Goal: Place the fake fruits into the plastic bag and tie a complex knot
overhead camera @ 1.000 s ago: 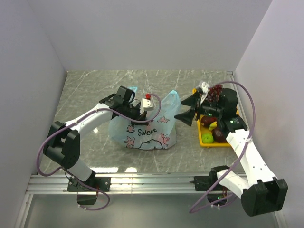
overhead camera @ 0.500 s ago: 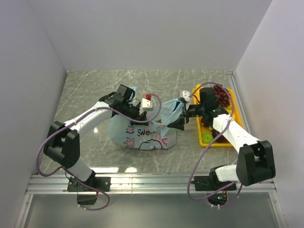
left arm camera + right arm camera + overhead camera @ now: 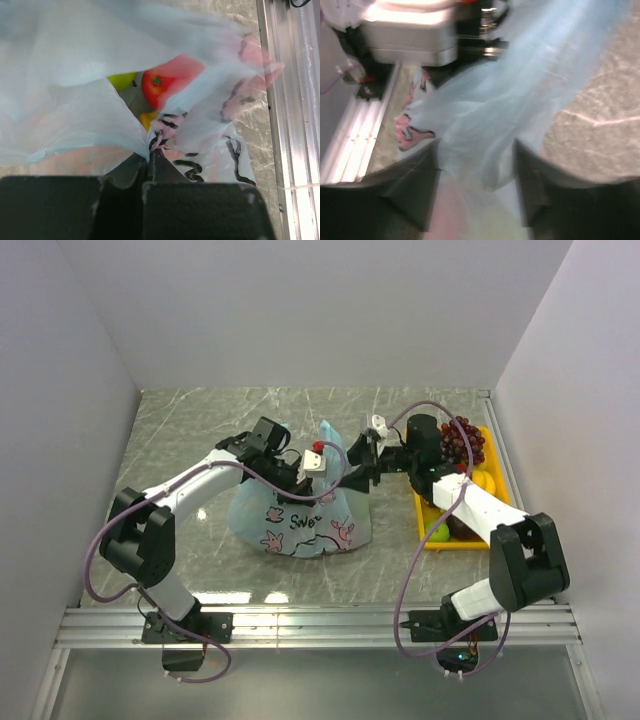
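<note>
The light-blue plastic bag (image 3: 300, 525) with pink cartoon print stands mid-table. My left gripper (image 3: 293, 478) is shut on the near edge of its mouth; in the left wrist view the jaws (image 3: 150, 152) pinch the film together. Through the bag mouth I see a red fruit (image 3: 160, 87), a green fruit (image 3: 122, 80) and a bit of a yellow one (image 3: 146, 119). My right gripper (image 3: 358, 465) is at the bag's right handle. In the blurred right wrist view its fingers (image 3: 415, 185) stand apart with blue film (image 3: 520, 90) lying loose between them. No knot is in view.
A yellow tray (image 3: 419, 520) at the right holds dark red grapes (image 3: 463, 440), a green fruit (image 3: 437, 532) and other fruits. White walls close in both sides and the back. An aluminium rail (image 3: 300, 625) runs along the near edge.
My right arm swung left from over the tray to the bag's right handle, and its jaws have narrowed around the film. The handle now stands higher. The left gripper stayed shut on the bag.
</note>
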Robot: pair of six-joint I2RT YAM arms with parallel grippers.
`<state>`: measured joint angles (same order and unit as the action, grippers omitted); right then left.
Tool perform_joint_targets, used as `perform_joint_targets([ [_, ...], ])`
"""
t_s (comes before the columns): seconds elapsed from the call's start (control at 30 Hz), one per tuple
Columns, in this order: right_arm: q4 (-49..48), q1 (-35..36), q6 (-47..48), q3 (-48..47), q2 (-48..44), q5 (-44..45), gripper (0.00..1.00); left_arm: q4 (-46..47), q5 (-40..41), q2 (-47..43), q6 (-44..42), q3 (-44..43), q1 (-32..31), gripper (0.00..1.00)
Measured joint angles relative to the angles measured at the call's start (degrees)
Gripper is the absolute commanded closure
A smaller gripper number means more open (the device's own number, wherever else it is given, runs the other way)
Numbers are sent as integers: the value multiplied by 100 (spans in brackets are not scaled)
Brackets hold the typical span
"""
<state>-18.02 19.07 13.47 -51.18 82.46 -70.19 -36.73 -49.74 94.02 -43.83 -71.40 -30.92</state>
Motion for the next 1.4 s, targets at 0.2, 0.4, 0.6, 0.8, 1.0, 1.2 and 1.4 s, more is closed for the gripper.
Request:
perform_joint_targets([
  [0.2,170,-74,-638,-273,216,249,100,151,57,-105,35,181,-28,95],
  [0.4,789,-149,-1246,-310,-15,1117,100,1060,774,-997,944,879,-28,61],
  [0.6,946,-83,-1620,0,-863,1768,100,1257,835,-1563,1797,763,-28,15],
  [0.8,866,37,-1591,256,-1182,1954,100,1530,793,-1222,2817,398,-31,4],
  [1.0,863,79,-1484,291,-1281,2280,100,1932,925,-487,3488,114,-48,4],
  [1.2,780,160,-1421,291,-1320,2522,84,2424,745,-160,4063,120,-120,68],
  [1.4,872,-96,-1585,293,-1233,1912,6,3163,315,-81,4345,310,-136,100],
])
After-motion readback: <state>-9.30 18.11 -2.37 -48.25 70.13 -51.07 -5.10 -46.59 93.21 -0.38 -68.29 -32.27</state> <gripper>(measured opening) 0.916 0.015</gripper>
